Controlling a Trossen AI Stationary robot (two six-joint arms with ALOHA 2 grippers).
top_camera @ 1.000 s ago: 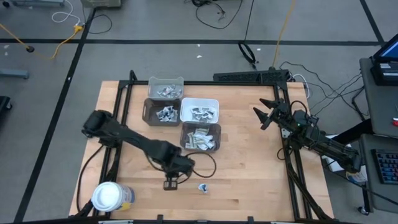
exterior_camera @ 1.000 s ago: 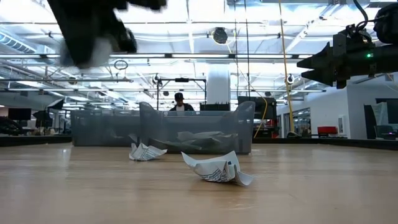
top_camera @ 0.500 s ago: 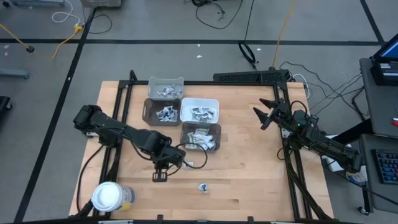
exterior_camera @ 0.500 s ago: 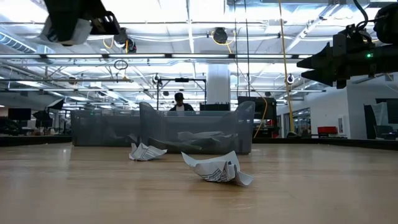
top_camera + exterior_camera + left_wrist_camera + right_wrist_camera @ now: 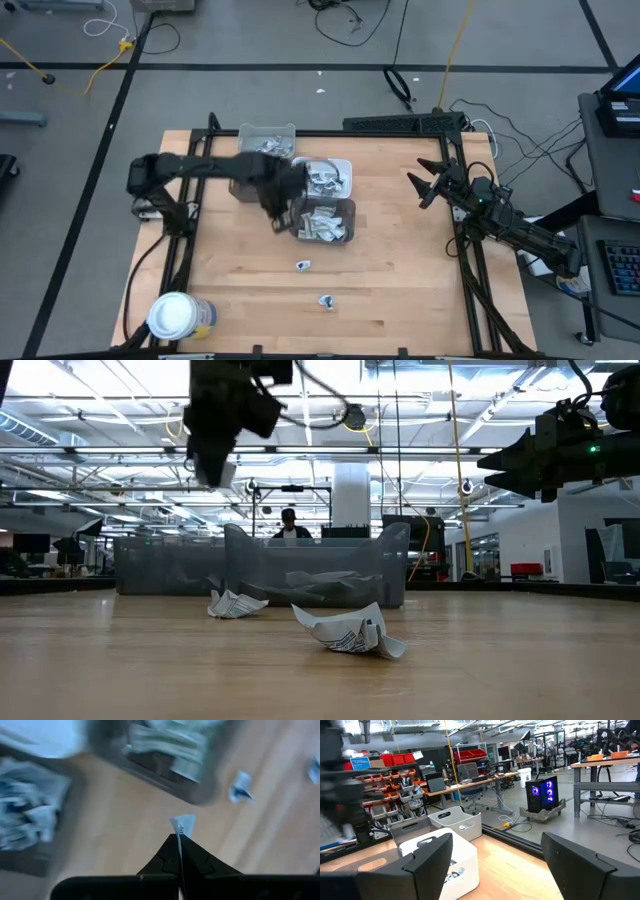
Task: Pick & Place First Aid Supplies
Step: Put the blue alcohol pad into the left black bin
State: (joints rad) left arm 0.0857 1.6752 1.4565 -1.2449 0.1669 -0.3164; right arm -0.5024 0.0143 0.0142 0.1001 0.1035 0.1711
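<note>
A small white packet (image 5: 182, 825) with dark print is pinched between the closed fingers of the left gripper (image 5: 279, 222), only its top corner poking out past the fingertips in the left wrist view; the rest is hidden between the dark fingers (image 5: 165, 860). From above, that gripper sits over the near left corner of the front grey bin (image 5: 345, 228), which holds pale-green strips and white packets, though the held packet itself is too small to make out there. In the low view the gripper hangs high above the table (image 5: 400, 280), and a pale patch at its lower end may be the packet, though that cannot be told for sure. Two loose packets lie on the bare wood in front of the bins: one nearer the bins (image 5: 303, 265) and a crumpled one further forward (image 5: 326, 301), the latter lying closest to the low camera. Behind the front bin stand the white bin (image 5: 345, 166), partly covered by the left arm, a grey bin (image 5: 240, 185) to its left, also half hidden by the arm, and a further grey bin (image 5: 268, 131) at the back; their contents are a blurred jumble of packets. The right gripper (image 5: 428, 185) waits at the table's right edge, well apart from the bins, its fingers spread wide and empty. A white-lidded jar (image 5: 172, 316) stands at the front left corner.
</note>
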